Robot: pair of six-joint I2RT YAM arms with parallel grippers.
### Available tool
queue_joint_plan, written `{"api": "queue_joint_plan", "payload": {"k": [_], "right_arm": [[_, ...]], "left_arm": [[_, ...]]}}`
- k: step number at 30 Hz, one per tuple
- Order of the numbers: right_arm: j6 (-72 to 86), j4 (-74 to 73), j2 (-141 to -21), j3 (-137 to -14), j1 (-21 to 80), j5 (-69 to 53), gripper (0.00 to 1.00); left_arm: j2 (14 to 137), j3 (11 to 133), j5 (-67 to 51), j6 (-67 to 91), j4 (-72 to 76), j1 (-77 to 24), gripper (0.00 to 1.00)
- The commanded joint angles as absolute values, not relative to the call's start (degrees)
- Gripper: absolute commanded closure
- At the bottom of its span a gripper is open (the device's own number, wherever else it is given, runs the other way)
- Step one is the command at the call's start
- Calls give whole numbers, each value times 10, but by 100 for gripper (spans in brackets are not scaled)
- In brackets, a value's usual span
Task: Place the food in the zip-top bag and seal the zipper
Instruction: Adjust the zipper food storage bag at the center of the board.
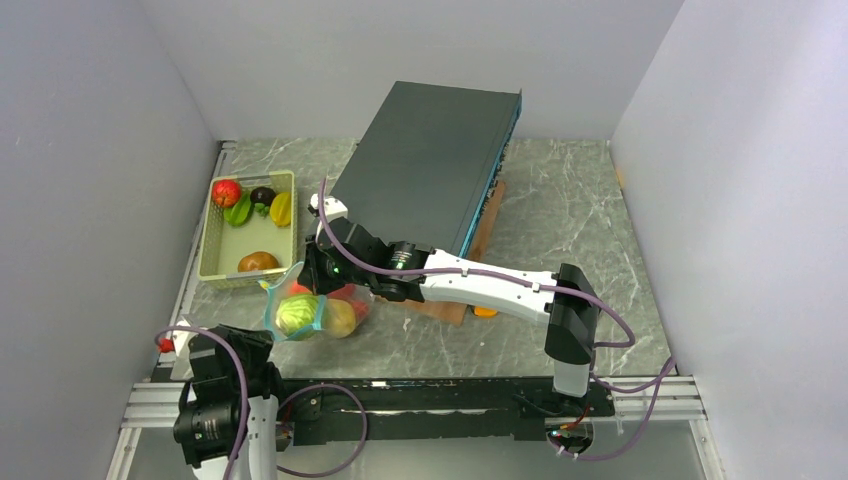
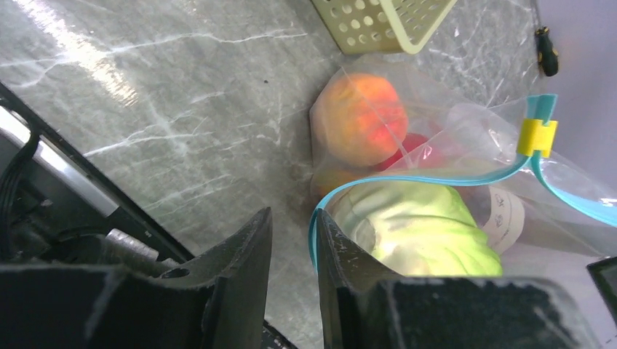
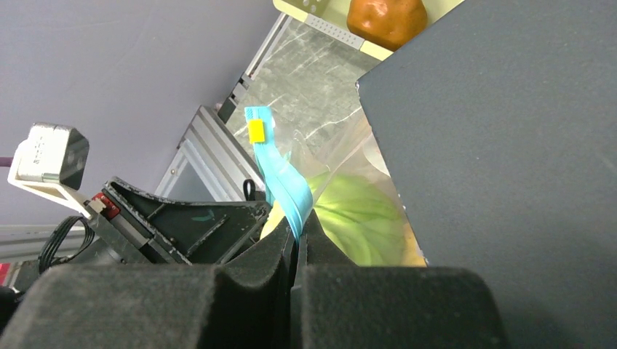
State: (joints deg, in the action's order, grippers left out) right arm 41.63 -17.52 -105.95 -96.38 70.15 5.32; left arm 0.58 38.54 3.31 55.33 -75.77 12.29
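My left gripper (image 2: 292,227) is raised above the marble table (image 2: 145,109) at the near end of the zip-top bag (image 2: 473,120). Its jaws stand slightly apart, with the bend of the teal zipper (image 2: 429,178) against the inner face of one finger and table showing in the gap. Inside the bag I see a green cabbage-like ball (image 2: 422,225), a peach (image 2: 360,116) and something red (image 2: 411,145). A yellow slider (image 2: 537,136) rides on the zipper. Just beyond, my right gripper (image 3: 295,243) has its jaws pressed together on the zipper. Further back on the left, the slotted basket (image 1: 210,250) holds a red apple (image 1: 227,192), a dark purple piece (image 1: 263,195), a yellow piece (image 1: 282,208) and a brown piece (image 1: 258,262). The dark slab (image 1: 430,160) lies farthest.
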Motion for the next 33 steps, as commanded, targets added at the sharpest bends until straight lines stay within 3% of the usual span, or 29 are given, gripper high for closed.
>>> {"api": "queue_joint_plan", "payload": {"k": [1,9,13,15,17,25,29,33], "right_arm": [[425,-151,-1031,-967,687,57,100],[426,-151,-1035,-968,687,56,100],[426,-153,-1038,-970,687,54,100],[427,-152,-1039,-971,687,53,100],[426,-154,-1039,-970,687,53,100],[356,-177,-1007,-949,701,125,100],[303,-185,-987,-952,727,179,100],[296,-154,-979,-920,729,198,100]], "left_arm": [[11,370,23,578,-710,124,67],[2,345,-1,587,-657,123,54],[2,328,-21,597,-642,124,67],[3,321,-21,601,-638,124,86],[2,329,-11,599,-636,124,99],[77,542,-45,486,-650,124,100],[125,535,-171,471,-627,124,100],[128,503,-153,465,-629,123,100]]}}
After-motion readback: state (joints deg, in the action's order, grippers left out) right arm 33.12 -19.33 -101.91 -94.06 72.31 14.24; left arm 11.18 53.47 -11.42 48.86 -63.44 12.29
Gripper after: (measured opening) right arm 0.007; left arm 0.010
